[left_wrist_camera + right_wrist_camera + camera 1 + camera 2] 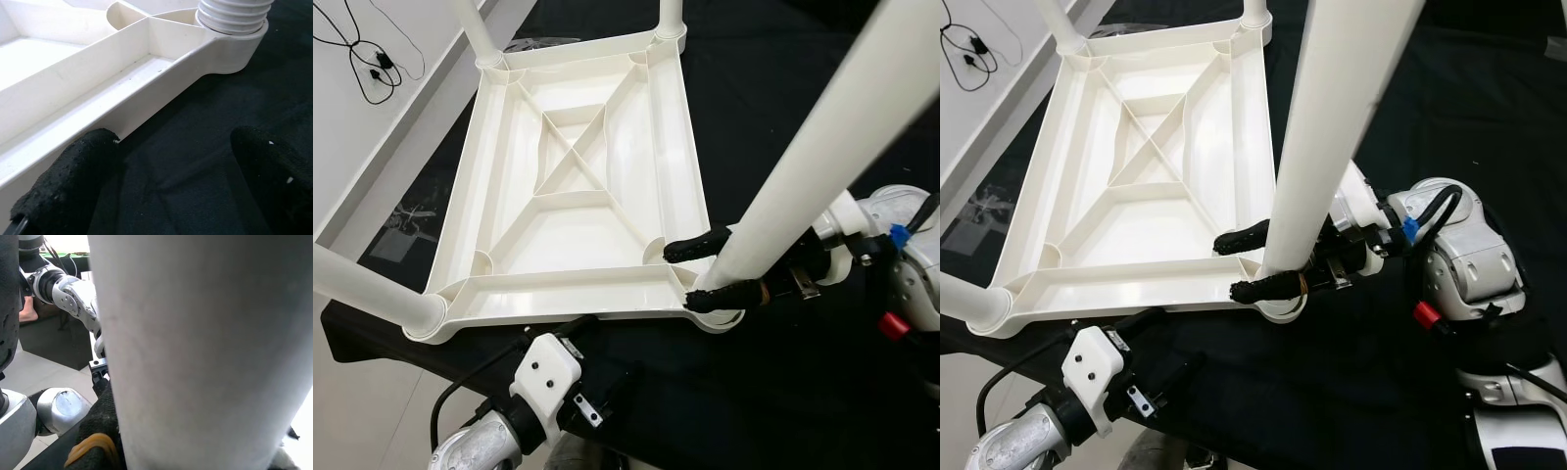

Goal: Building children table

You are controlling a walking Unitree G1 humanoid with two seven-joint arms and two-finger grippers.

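The white plastic tabletop (578, 186) is lying upside down on a black-covered surface (773, 98), its ribbed underside facing up; legs are standing in all four corner sockets, so the assembly is looking close to finished. The two far legs, the far-left leg (475, 31) and the far-right leg (670, 15), are rising out of their sockets at the top of the head views; the near-left leg (367, 289) is jutting from its socket toward the robot's left; the near-right leg (827, 137) is sitting in its socket (715, 315) and leaning up toward the camera.

The right tool (710, 266) is working on that last leg; its two black fingers are clamped around the base of the near-right leg, one on either side of it, just above the socket, and the right wrist view is showing the pale leg pressed close against the finger pad. Whether this leg is fully seated I cannot tell; judging by the grip, it is being pushed or twisted home.

The left tool (166, 181) is hovering with its fingers spread and holding nothing, low beside the near rim of the tabletop, with the black cover showing between them and the threaded base of a leg just ahead.

What seems to be remaining: seating the near-right leg, letting go, and turning the table onto its legs.
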